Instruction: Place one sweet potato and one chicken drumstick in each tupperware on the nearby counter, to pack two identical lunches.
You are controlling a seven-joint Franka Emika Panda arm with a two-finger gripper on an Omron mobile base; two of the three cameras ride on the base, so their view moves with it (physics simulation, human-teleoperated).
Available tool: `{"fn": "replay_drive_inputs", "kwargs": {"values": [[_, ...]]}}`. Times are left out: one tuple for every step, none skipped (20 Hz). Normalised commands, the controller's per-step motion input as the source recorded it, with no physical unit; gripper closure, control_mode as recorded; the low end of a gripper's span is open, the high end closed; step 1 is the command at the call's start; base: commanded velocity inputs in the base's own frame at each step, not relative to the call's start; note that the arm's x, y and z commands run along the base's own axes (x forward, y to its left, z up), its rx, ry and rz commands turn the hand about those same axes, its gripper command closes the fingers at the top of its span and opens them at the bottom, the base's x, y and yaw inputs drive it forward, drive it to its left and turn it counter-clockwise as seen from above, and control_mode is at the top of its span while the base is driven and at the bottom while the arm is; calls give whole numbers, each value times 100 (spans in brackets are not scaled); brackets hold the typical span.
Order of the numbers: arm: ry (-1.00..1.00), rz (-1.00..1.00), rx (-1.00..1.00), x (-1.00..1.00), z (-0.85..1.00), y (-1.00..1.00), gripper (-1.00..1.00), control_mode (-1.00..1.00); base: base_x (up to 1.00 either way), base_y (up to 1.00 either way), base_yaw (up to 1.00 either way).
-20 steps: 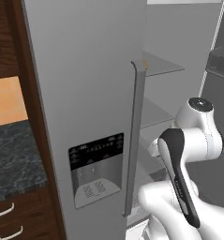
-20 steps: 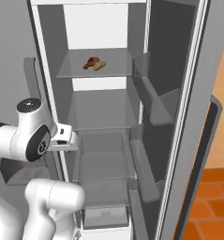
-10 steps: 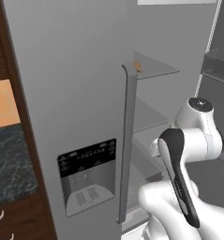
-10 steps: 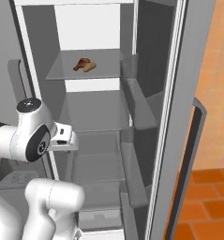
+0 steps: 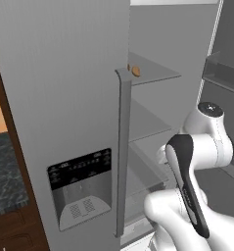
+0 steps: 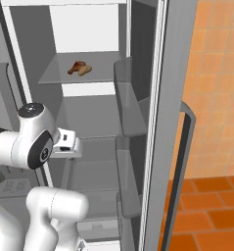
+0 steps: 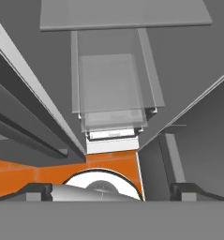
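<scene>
- Gripper (image 7: 111, 190) — jaws spread wide, empty, pointing down in front of the open fridge (image 6: 157, 122).
- Chicken drumstick (image 6: 76, 67) and sweet potato (image 6: 85, 69) — touching, on the upper glass shelf (image 6: 55, 76).

Open fridge interior (image 6: 89, 122): clear space above each glass shelf (image 6: 64, 73); the upper shelf bears 1 chicken drumstick (image 6: 76, 67) touching 1 sweet potato (image 6: 85, 70); the closed left door (image 5: 64, 122) and door bins (image 6: 130, 103) flank the opening.
</scene>
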Motion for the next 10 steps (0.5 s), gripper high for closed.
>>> {"fn": "replay_drive_inputs", "kwargs": {"values": [[0, 0, 0, 0, 0, 0, -100, 100, 0, 0, 0], [0, 0, 0, 0, 0, 0, -100, 100, 0, 0, 0], [0, 0, 0, 0, 0, 0, -100, 100, 0, 0, 0], [0, 0, 0, 0, 0, 0, -100, 100, 0, 0, 0], [0, 0, 0, 0, 0, 0, -100, 100, 0, 0, 0], [-7, 0, 0, -16, 34, -3, -100, -100, 0, 0, 0], [-11, 0, 0, -14, 48, -15, -100, -100, 0, 0, 0], [-13, 0, 0, 0, 50, -17, -100, -100, 0, 0, 0], [-21, 0, 0, 1, 40, -20, -100, -100, 0, 0, 0], [-21, 0, 0, 9, 33, -20, -100, -100, 0, 0, 0]]}}
